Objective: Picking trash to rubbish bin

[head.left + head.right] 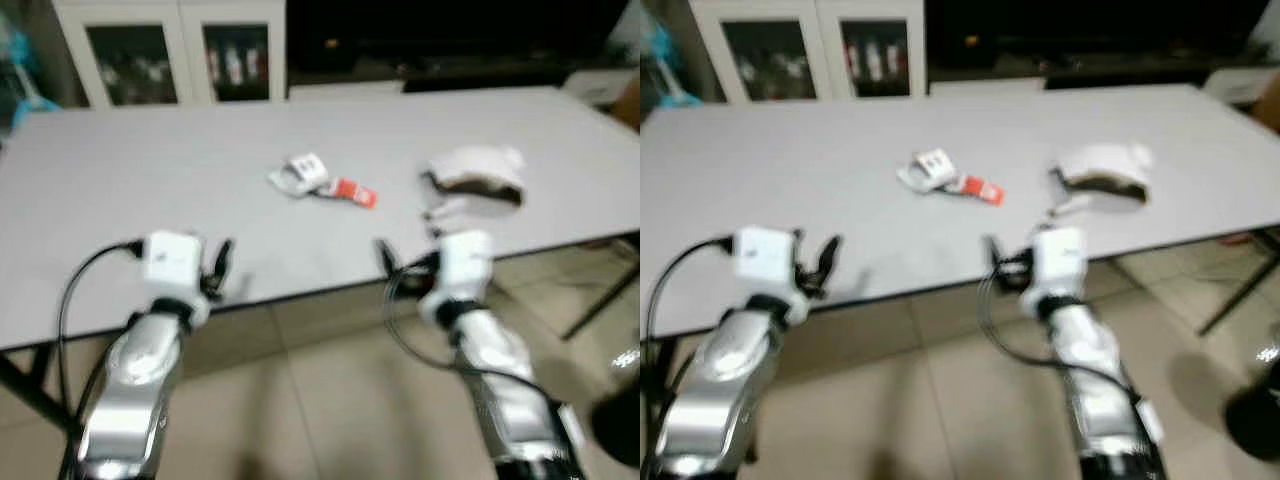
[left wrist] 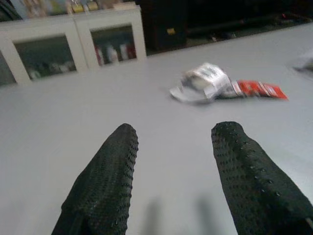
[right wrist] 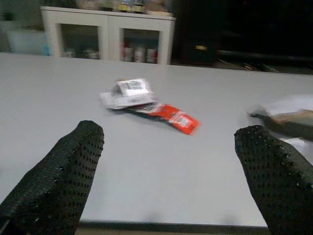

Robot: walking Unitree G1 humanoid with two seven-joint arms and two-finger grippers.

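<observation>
Both grippers are held up at the near edge of the grey table, left gripper with fingers spread apart and nothing between them, right gripper spread even wider, also empty. Trash is seen lying mid-table: a crumpled white wrapper touching a red packet, well clear of every edge, with lots of bare tabletop all around it. A bigger white and brown crumpled piece is parked nearer the right side, just ahead of the right gripper. Tiled floor is seen below the near edge, and white glass-door cabinets behind the far edge
</observation>
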